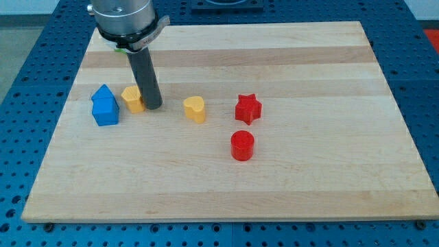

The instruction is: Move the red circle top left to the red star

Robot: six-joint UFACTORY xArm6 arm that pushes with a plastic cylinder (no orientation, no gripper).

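1. Right now my tip point(152, 108) rests on the wooden board point(309, 192), in its left part as the view has it; being a bare rod, it grasps nothing and has nothing to clench or release.
2. Just to the view's left of my tip sits a yellow block point(132, 99), so close that the rod overlaps its right edge; I cannot tell whether they actually touch, and its shape is partly hidden.
3. Further to the view's left of my tip, just beside that yellow piece, stands a blue cube with a triangular blue block just behind it.
4. To the view's right of my tip, near but clearly apart, is a second yellow block point(195, 109), rounded with a notch at its top, something like a heart.
5. Beyond it, further to the view's right of my tip and roughly level with it, lies the red star point(248, 108).
6. The red circle point(242, 145), a short cylinder, sits well apart from my tip, to the view's right and toward the view's bottom; it lies just below the red star and slightly to the star's left, with a small gap between them.
7. My tip touches neither red piece.
8. Around the board a blue perforated table point(27, 82) shows on all sides.
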